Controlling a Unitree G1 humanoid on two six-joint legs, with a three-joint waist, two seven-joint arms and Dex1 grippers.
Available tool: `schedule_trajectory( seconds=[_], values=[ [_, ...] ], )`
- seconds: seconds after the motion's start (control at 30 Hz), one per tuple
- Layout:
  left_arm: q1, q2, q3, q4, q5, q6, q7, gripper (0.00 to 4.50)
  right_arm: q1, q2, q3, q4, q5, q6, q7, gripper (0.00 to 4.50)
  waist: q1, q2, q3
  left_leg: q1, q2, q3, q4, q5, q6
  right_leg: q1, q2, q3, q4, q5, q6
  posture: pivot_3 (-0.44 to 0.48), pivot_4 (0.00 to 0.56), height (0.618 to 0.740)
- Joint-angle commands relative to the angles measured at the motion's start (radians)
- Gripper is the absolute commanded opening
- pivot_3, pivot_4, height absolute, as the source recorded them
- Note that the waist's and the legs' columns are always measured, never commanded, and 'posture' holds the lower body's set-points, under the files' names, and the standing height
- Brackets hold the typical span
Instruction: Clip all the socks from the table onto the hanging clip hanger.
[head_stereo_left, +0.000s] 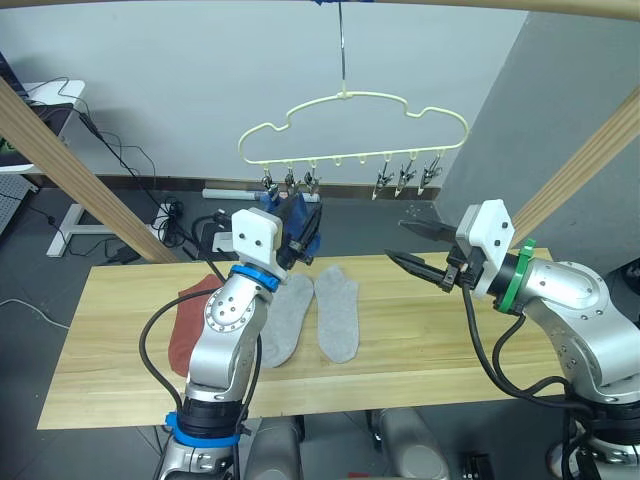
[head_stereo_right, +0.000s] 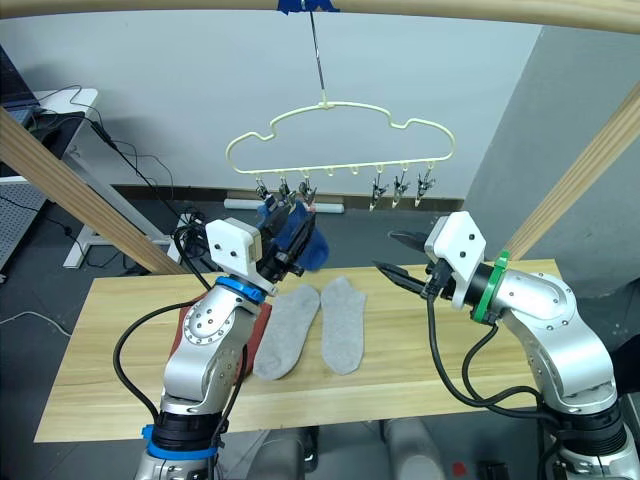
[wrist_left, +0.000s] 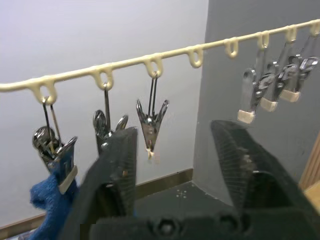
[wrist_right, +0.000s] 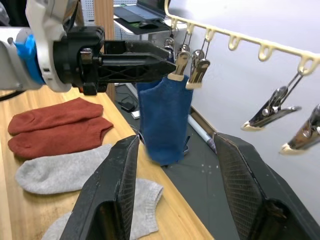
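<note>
Blue sock (wrist_right: 165, 120) hangs clipped on clip hanger (head_stereo_left: 352, 125), both pincers open.

Clip hanger (head_stereo_left: 352, 130) hangs above the worktop's (head_stereo_left: 430, 350) far edge, one sock (wrist_right: 165, 120) clipped at its left end; four socks (head_stereo_left: 337, 310) lie side by side on the worktop's left half

Blue sock (wrist_right: 165, 120), grey socks (head_stereo_left: 318, 315), rust-red socks (wrist_right: 57, 127), cream hanger (head_stereo_left: 352, 128).
</note>
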Motion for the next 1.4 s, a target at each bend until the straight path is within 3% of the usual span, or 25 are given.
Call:
schedule_trajectory(
  seconds=[0.03,0.53,1.4],
  values=[
    [-0.024,-0.025,-0.021,0.005,0.036,-0.045,0.021,1.7,-0.008,-0.012,-0.033,-0.044,0.033,0.01,-0.022,2.46,0.0,0.0,0.0,0.0,0.0,0.0,0.0,0.0,0.0,0.0,0.0,0.0,0.0,0.0,0.0,-0.244,0.274,0.74],
    [-0.101,-0.113,-0.034,0.1,0.105,-0.068,0.096,1.7,-0.023,-0.041,-0.054,-0.047,0.083,0.037,-0.066,2.46,-0.001,0.0,0.0,0.0,-0.001,0.0,0.0,0.0,0.0,0.0,0.0,0.0,0.0,0.0,0.0,-0.262,0.27,0.74],
    [-0.145,-0.123,-0.014,0.152,0.112,-0.067,0.117,1.7,-0.044,-0.042,-0.057,-0.041,0.122,0.055,-0.104,2.46,-0.026,0.0,0.0,0.0,-0.001,0.0,0.0,0.0,0.0,0.0,0.001,0.0,0.0,0.0,0.0,-0.271,0.277,0.74]
  ],
)
